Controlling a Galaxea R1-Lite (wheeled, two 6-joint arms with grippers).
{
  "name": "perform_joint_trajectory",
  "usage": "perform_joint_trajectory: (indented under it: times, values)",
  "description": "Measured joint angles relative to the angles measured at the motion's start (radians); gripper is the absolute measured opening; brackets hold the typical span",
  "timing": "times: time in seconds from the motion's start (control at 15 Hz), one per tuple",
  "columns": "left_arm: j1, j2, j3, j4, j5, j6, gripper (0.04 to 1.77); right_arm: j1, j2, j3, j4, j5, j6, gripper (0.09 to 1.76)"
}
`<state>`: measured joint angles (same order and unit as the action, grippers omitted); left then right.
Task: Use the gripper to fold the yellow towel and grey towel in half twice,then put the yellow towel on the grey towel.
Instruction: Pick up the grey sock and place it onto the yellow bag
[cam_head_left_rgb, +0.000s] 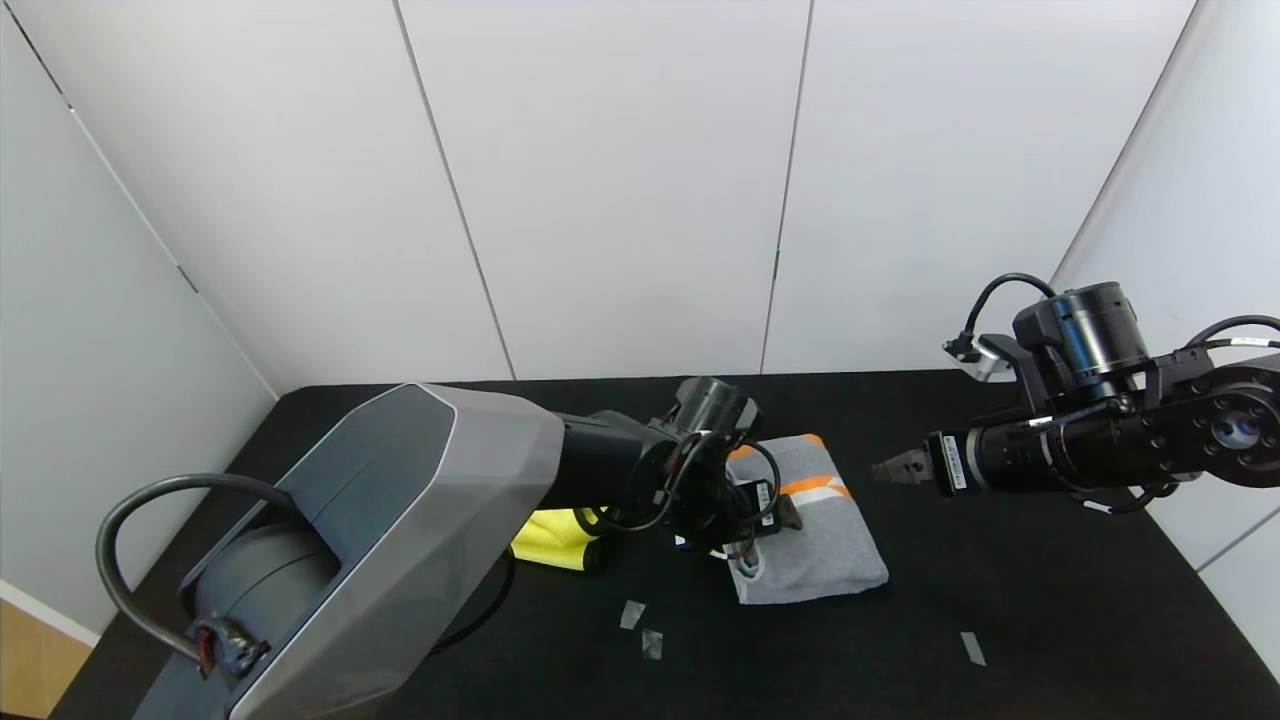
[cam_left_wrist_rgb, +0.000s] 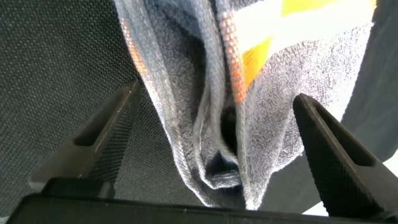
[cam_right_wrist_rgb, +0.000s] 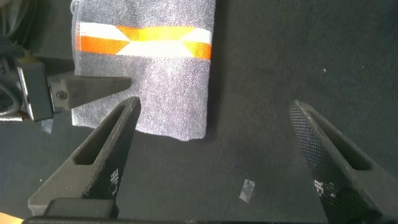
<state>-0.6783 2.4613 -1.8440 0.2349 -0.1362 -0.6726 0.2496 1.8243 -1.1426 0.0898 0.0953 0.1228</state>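
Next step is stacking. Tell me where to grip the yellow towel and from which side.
Grip the yellow towel at its rolled near edge, coming from the robot's left with the left gripper, now open at the grey towel. Only that edge shows; the left arm hides the rest, so this is tentative.

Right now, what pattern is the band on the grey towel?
Orange and white geometric stripe on the grey towel; clearest in the right wrist view.

No writing can be read anywhere. A white label sits on the right arm just behind the jaws of its gripper, and its print is too small to make out. The same goes for a label on the left wrist.
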Motion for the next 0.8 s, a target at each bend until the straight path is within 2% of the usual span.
perform_joint_trajectory:
  times: [0.33, 0.4, 0.6, 0.8]
  values:
    - [-0.003, 0.007, -0.005, 0.000, 0.001, -0.001, 1.72, 0.003, 0.000, 0.003, 0.000, 0.000, 0.000, 1.71]
    - [-0.003, 0.008, -0.007, 0.000, 0.001, -0.001, 1.64, 0.003, 0.000, 0.003, 0.000, 0.000, 0.000, 1.71]
    - [-0.005, 0.010, -0.009, 0.000, 0.001, 0.002, 1.15, 0.003, 0.000, 0.004, 0.001, 0.001, 0.000, 1.71]
    - [-0.009, 0.012, -0.009, -0.001, 0.001, 0.003, 0.82, 0.003, -0.001, 0.005, 0.001, 0.001, 0.000, 1.71]
